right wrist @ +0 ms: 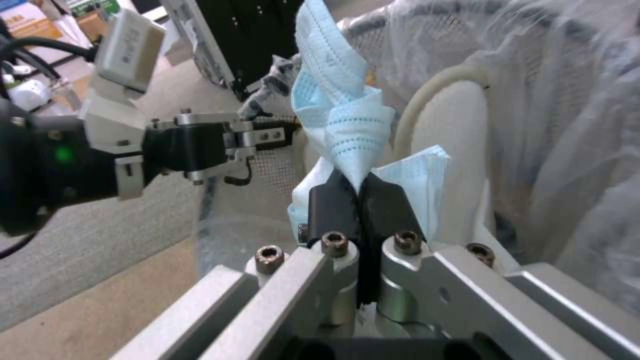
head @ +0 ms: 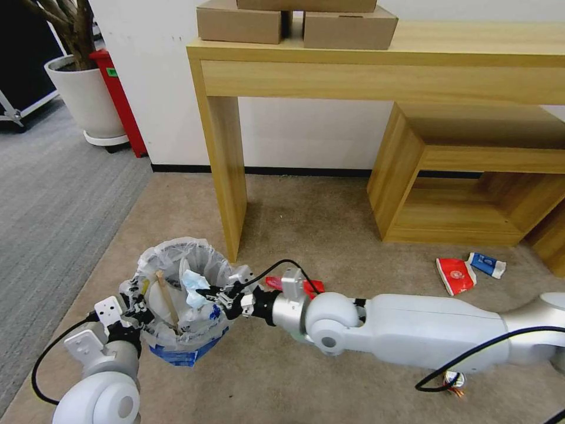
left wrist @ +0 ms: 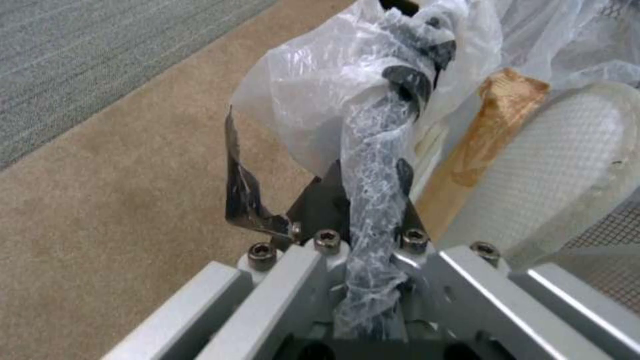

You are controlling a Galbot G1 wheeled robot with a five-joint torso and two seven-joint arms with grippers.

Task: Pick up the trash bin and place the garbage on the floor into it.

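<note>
Surface: beige short-pile carpet floor (head: 329, 229), meeting grey ribbed carpet (head: 53, 200) on the robot's left.
Room: white wall; light wooden table (head: 376, 65) bearing brown cardboard boxes (head: 294, 20); low open wooden shelf unit (head: 465, 176) beneath it; white plant pot (head: 88, 100) with trunk, far left; red upright object (head: 120, 100) just beside the pot.
Writing: white marks on the flattened red wrapper (head: 455, 275), too small to read; none legible on the blue-white carton (head: 487, 264).
Bin: small round trash bin (head: 179, 294) with crinkly clear plastic liner and blue base, held clear of the carpet between both arms, near the table leg; mouth upward, slightly tilted.
Bin contents: wooden stick (head: 168, 300), long axis steep, leaning toward the left rim; white mesh slipper (left wrist: 567, 170) beside it.
Left gripper (left wrist: 370, 172): at the bin's left rim, clamped on rim and twisted liner.
Right gripper (right wrist: 360, 192): over the bin's right rim, fingers pressed together on a crumpled light-blue face mask (right wrist: 343, 125), mask standing upward from the tips.
Litter on carpet: red wrapper and carton touching, well right of the bin, near the shelf unit; flat red piece (head: 273, 283) just behind the right wrist.
</note>
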